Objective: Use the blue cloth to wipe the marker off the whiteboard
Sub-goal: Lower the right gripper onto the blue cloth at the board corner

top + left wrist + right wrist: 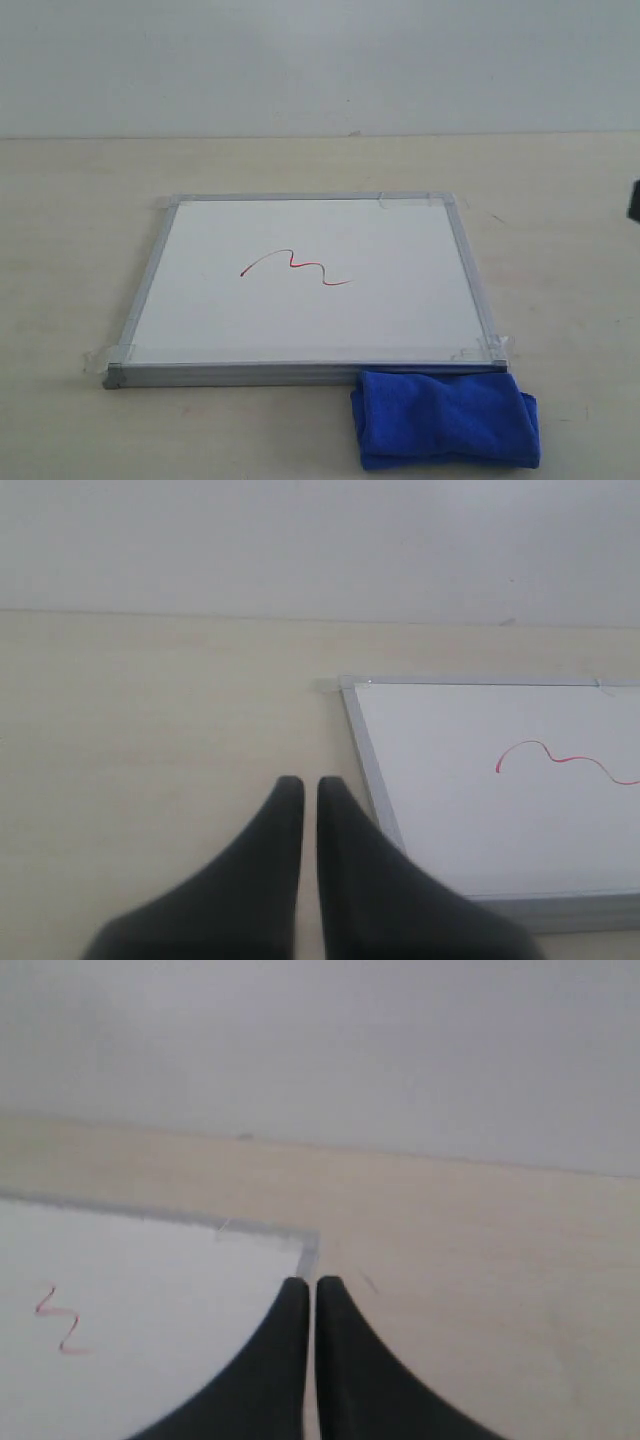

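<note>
Since the blue cloth (445,418) lies on the table (80,200) at the whiteboard's (250,320) near right corner in the exterior view, touching or just short of the frame, it falls on the right arm's side. I judge the right gripper (302,1285) the nearer one for the pickup. The cloth's long axis runs along the board's near edge, so fingers closing across its short width would get the better bite.

Neither wrist view shows the cloth. The right wrist view shows a taped board corner just beyond the fingertips, so the cloth is out of that camera's sight. The right gripper's fingers are pressed almost together, only a slit between them, and hold nothing. They must spread before any grasp. The left gripper (302,785) is likewise nearly closed and empty, beside the board's opposite edge. The marker (296,265), a red squiggle, sits near the board's middle, well apart from the cloth.
</note>
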Tool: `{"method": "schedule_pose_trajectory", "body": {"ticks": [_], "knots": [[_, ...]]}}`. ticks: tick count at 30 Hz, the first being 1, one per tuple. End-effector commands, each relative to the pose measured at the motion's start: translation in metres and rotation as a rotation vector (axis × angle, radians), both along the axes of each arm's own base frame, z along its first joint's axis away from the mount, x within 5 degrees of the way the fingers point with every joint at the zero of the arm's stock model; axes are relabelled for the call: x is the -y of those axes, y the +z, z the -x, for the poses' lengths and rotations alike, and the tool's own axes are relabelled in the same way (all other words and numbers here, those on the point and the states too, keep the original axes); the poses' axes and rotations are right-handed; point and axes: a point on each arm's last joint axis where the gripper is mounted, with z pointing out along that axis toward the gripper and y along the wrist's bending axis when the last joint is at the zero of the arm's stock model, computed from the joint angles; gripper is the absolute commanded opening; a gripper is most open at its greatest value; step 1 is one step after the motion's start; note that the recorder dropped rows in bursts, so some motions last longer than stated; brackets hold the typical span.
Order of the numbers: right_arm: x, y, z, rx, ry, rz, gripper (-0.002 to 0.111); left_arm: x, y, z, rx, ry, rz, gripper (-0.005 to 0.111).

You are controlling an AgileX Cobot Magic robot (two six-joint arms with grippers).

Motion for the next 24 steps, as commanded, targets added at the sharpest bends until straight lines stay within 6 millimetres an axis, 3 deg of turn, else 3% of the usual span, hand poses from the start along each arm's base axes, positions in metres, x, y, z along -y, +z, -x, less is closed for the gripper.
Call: {"method": "schedule_pose_trajectory", "body": {"ticks": [1,7,10,15,19,22,23,24], "knots": [[-0.025,0.005,-0.022,-0.156,0.199,0.205,0.000,0.000,0.000,0.000,0.005,0.003,-0.004,0.005],[-0.064,0.015,-0.044,-0.421,0.506,0.475,0.000,0.000,0.000,0.000,0.005,0.003,-0.004,0.005],[-0.076,0.011,-0.050,-0.574,0.641,0.588,0.000,0.000,0.000,0.000,0.005,0.003,-0.004,0.005],[-0.096,-0.012,-0.059,-0.839,0.860,0.730,0.000,0.000,0.000,0.000,0.005,0.003,-0.004,0.005],[-0.117,-0.037,-0.062,-0.922,0.933,0.760,0.001,0.000,0.000,0.000,0.005,0.003,-0.004,0.005],[-0.130,-0.046,-0.060,-0.929,0.978,0.787,0.020,0.000,0.000,0.000,0.005,0.003,-0.004,0.005],[-0.135,-0.048,-0.059,-0.917,0.990,0.794,0.037,0.000,0.000,0.000,0.005,0.003,-0.004,0.005],[-0.137,-0.048,-0.059,-0.901,0.988,0.792,0.045,0.000,0.000,0.000,0.005,0.003,-0.004,0.005]]}}
